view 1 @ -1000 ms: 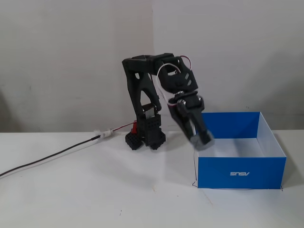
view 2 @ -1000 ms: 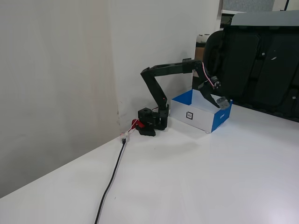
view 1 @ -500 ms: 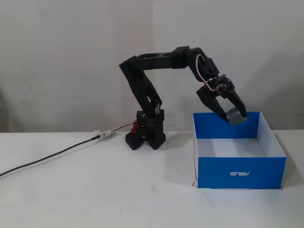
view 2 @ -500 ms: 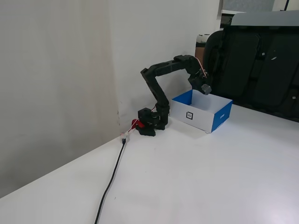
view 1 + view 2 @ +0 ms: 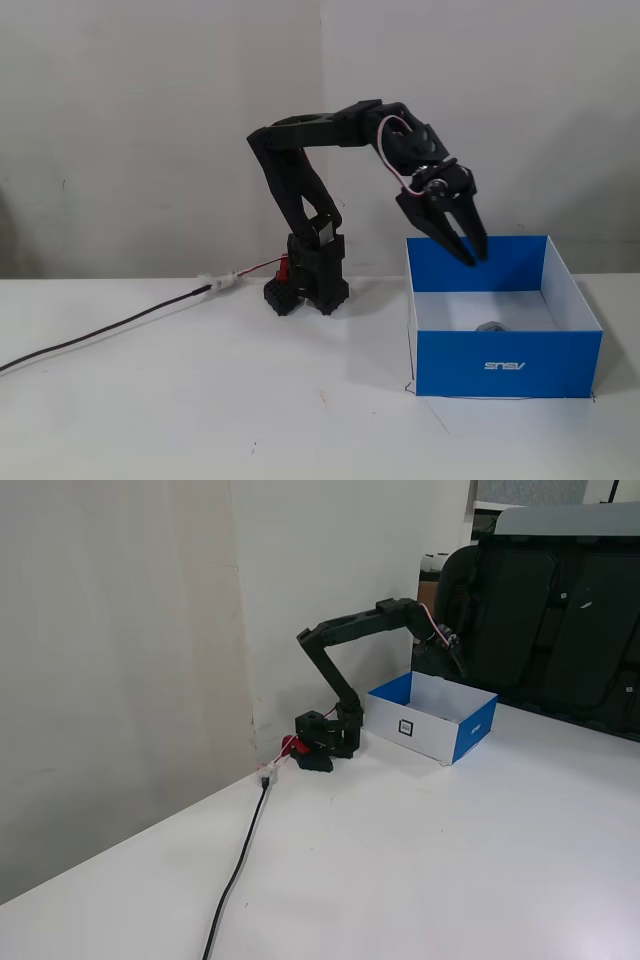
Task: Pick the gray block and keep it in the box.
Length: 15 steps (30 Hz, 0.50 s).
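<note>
Nearly closed and empty, my gripper (image 5: 475, 250) hung above the box (image 5: 510, 365); the gray block (image 5: 490, 326) lay inside, so little remained.

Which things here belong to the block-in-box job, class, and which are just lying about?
Belonging to the job:
gray block, lying inside the box
box, blue outside, white inside
gripper, nearly closed above the box

Just lying about:
black cable across the table
dark chairs behind

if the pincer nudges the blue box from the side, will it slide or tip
Probably slide: the box has low walls and a wide flat base on the smooth table. It looks like light cardboard, holding only the small gray block, so a light push should move it.
</note>
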Available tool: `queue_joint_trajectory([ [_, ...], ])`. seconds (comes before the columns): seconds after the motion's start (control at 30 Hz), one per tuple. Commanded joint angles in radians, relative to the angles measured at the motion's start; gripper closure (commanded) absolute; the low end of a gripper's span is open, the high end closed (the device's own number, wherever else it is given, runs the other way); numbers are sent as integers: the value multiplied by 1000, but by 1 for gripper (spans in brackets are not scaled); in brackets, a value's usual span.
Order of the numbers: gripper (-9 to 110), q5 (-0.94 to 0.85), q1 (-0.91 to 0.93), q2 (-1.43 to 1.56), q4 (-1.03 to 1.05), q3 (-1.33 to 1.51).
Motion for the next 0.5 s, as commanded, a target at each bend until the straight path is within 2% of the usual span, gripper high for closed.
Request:
queue_joint_trajectory([
  [0.0, 101, 3, 52, 94, 11, -3],
  [0.13, 101, -5, 173, 178, 61, 8],
  [0.27, 101, -11, 379, 253, 64, 37],
  [0.47, 101, -20, 649, 318, -17, 153],
])
